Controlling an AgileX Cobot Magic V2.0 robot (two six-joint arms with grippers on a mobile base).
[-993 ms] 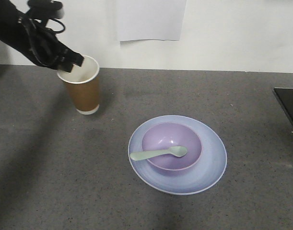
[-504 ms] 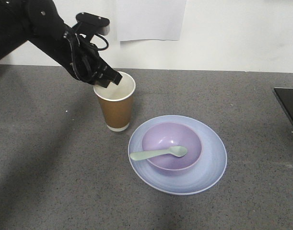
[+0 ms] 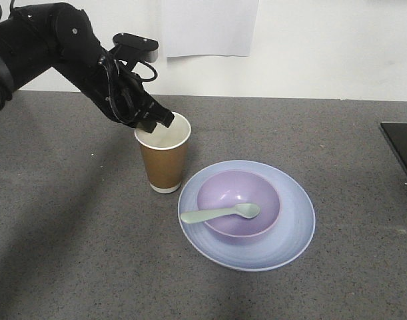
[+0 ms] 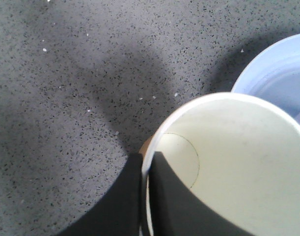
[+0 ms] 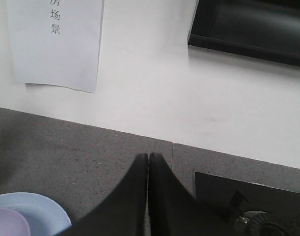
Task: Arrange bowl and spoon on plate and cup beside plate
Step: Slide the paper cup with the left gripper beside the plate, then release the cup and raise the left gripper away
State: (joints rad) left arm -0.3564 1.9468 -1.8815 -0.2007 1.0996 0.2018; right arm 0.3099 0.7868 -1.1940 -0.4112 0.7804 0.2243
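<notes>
Black fingers (image 4: pixel 140 196) of the left gripper (image 3: pixel 156 120) pinch the white rolled rim of the cup (image 3: pixel 163 157), one flat matte blade outside the wall and one inside against the pale, smooth lining, as the left wrist view shows with the thin paper edge running between them. From the front, that brown paper cup stands upright on the desk (image 3: pixel 70 233), tapering down to a white base band, just beside the left edge of the plate (image 3: pixel 290 227); whether the two touch I cannot tell. The desk is a dark grey, finely speckled stone-like surface, slightly rough in look. On it the round plate is pale blue-lilac plastic with a shallow, gently raised rim and a soft sheen. Sitting in its middle is the bowl (image 3: pixel 220 190), a deep, smooth lavender plastic round, narrower than the plate. Across the bowl lies the spoon (image 3: pixel 220 214), pale mint green, its oval scoop resting inside toward the right and its short flat handle reaching out over the left rim of the bowl. The right gripper (image 5: pixel 148 196) has its two dark tapered fingers pressed together with nothing between them, held back from the white wall (image 5: pixel 189 88), where a sheet of paper (image 5: pixel 56 44) is stuck.
</notes>
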